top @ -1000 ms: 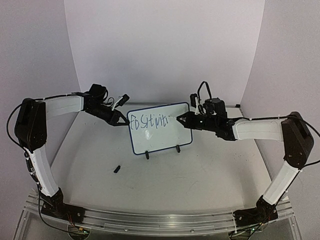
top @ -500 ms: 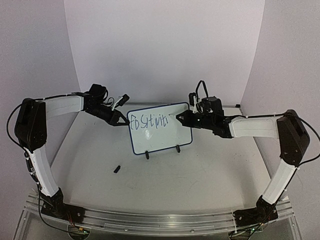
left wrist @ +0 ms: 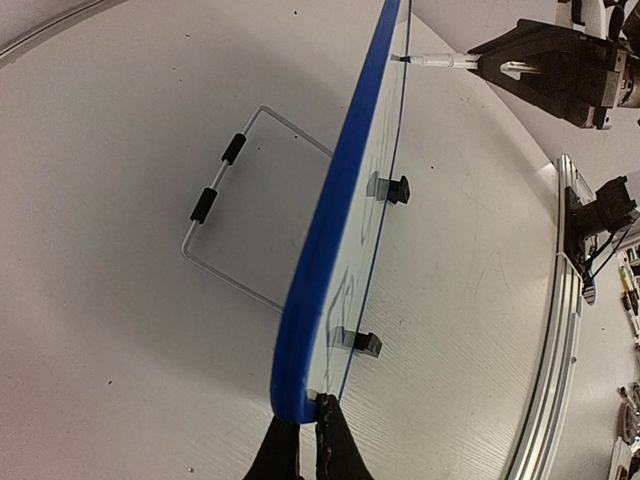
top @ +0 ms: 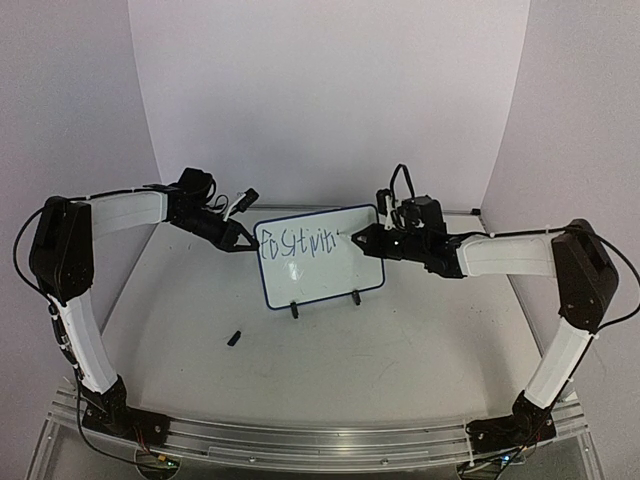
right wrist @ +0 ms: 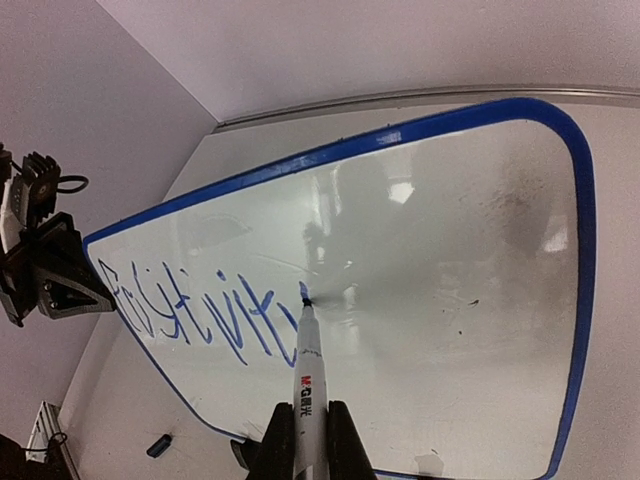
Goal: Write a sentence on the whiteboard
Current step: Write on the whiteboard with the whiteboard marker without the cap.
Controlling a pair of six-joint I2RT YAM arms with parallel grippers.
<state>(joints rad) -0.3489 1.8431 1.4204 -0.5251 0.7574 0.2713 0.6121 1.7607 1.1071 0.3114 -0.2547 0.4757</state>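
So the whiteboard (top: 320,258) is standing on the table (top: 420,350) between the two arms, propped on its two black clip feet (top: 294,310) and leaning back a bit. The left gripper (top: 246,243) is clamped shut on the board's left edge, up near the top corner. In the left wrist view you can see the fingers (left wrist: 285,455) pinching right onto the blue frame. The right gripper (top: 358,238) is closed around a marker (right wrist: 309,385) and comes in from the board's right side. The marker tip is touching the white surface right at the end of the writing. The sentence (top: 296,245) is just one line of blue scrawl for now, running across the upper left part of the board. Honestly I can't read it cleanly, something starting with a P maybe. The rest of the board under and right of it is blank apart from some smudges. There's also a small dark bit (top: 234,338) lying on the table in front of the board, off toward its left corner, not touching anything. A wire stand (left wrist: 225,215) sits behind the board.
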